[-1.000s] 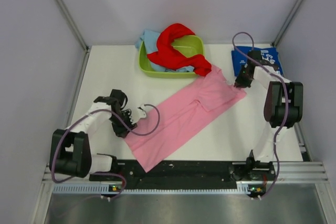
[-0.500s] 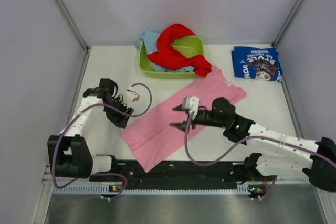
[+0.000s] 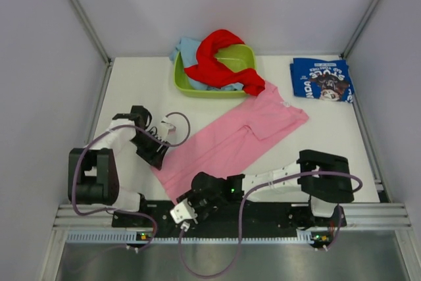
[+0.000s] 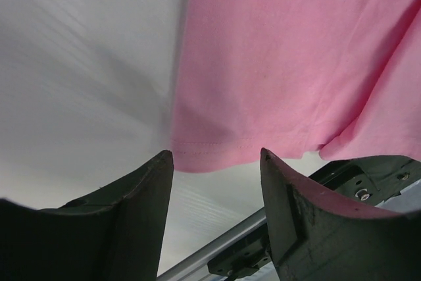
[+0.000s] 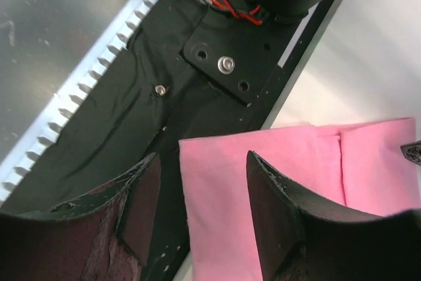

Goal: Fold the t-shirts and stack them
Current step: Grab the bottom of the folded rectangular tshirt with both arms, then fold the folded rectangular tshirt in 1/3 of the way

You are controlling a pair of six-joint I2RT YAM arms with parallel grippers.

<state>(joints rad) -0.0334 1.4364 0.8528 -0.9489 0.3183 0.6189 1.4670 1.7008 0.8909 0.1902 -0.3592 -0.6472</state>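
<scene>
white table (image 3: 316, 143): navy shirt (image 3: 322, 80) folded aside, pink shirt (image 3: 230, 143) half folded, red shirt (image 3: 214, 60) and blue shirt (image 3: 186, 49) unfolded in tub (image 3: 197, 92); left jaws and right jaws wide, empty.

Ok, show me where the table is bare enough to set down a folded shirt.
Bare table: back left, beside the green tub; also right, between the pink shirt, the navy shirt and the right arm. Crowded: near-left, where the left gripper and right gripper sit at the pink shirt's hem.
</scene>
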